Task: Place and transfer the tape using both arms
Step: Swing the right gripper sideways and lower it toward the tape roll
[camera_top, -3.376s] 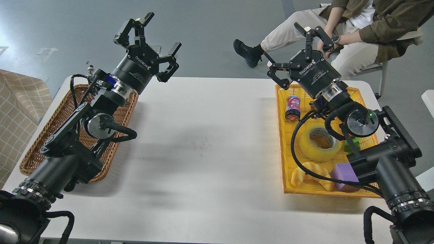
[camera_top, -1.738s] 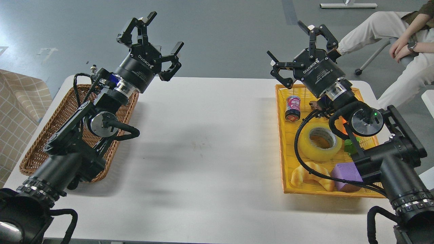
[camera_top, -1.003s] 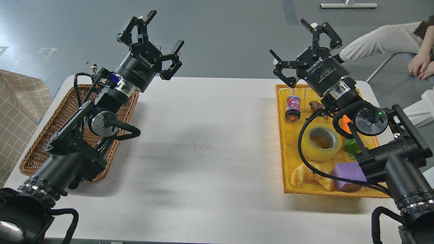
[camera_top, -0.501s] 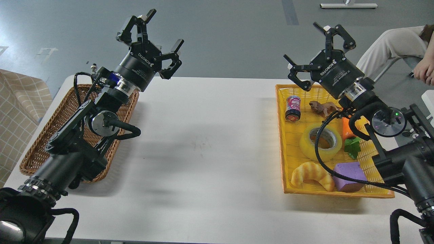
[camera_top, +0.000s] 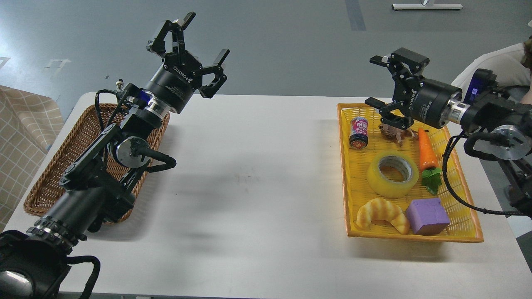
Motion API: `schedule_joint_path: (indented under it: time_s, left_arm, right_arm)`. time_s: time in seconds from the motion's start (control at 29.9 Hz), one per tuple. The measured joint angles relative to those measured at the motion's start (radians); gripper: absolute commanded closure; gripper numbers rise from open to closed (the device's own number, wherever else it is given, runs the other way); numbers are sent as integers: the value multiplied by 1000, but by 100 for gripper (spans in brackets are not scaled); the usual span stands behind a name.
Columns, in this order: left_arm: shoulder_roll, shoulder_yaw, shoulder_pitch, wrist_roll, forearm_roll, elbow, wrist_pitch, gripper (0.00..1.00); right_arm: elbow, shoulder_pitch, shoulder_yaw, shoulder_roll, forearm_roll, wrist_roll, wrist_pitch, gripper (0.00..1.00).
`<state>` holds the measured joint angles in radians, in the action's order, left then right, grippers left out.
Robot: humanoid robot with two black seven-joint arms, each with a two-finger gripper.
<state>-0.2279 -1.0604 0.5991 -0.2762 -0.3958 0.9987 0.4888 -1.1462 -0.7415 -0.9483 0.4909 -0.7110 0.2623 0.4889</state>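
The tape [camera_top: 392, 173], a wide translucent yellow roll with a grey-white core, lies flat in the middle of the yellow tray [camera_top: 346, 174] on the right of the table. My right gripper [camera_top: 388, 89] is open and empty above the tray's far end, pointing left, well above and behind the tape. My left gripper [camera_top: 192, 52] is open and empty, raised over the table's far left edge beyond the wicker basket [camera_top: 50, 166].
The tray also holds a small can [camera_top: 359, 132], a brown toy animal [camera_top: 395, 131], a carrot [camera_top: 427, 150], a croissant [camera_top: 381, 212] and a purple block [camera_top: 428, 216]. A person sits at the far right edge. A white table [camera_top: 249, 182] spans the view.
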Motion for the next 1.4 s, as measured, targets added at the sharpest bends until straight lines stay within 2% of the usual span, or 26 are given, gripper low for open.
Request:
schedule_joint_path:
  time_s: [0.3, 0.53, 0.87, 1.04, 1.14, 1.4]
  left_arm:
    - [15, 0, -2, 1, 0, 2, 0, 2]
    - [18, 0, -4, 1, 0, 2, 0, 2]
    - [18, 0, -8, 0, -1, 2, 0, 2]
    - [18, 0, -10, 0, -1, 2, 0, 2]
    - [18, 0, -10, 0, -1, 2, 0, 2]
    - [18, 0, -14, 0, -2, 2, 0, 2]
  right_arm:
    - [-94, 15, 20, 25, -375, 1, 0, 0]
    - [-165, 18, 73, 108, -432, -4, 0, 0]
    - [-189, 12, 110, 213, -531, -9, 0, 0]
    - [-200, 14, 110, 265, -534, -35, -1, 0]
    - [-196, 30, 119, 278, -556, -42, 0, 0]
    - [-145, 53, 164, 264, -805, -43, 0, 1]
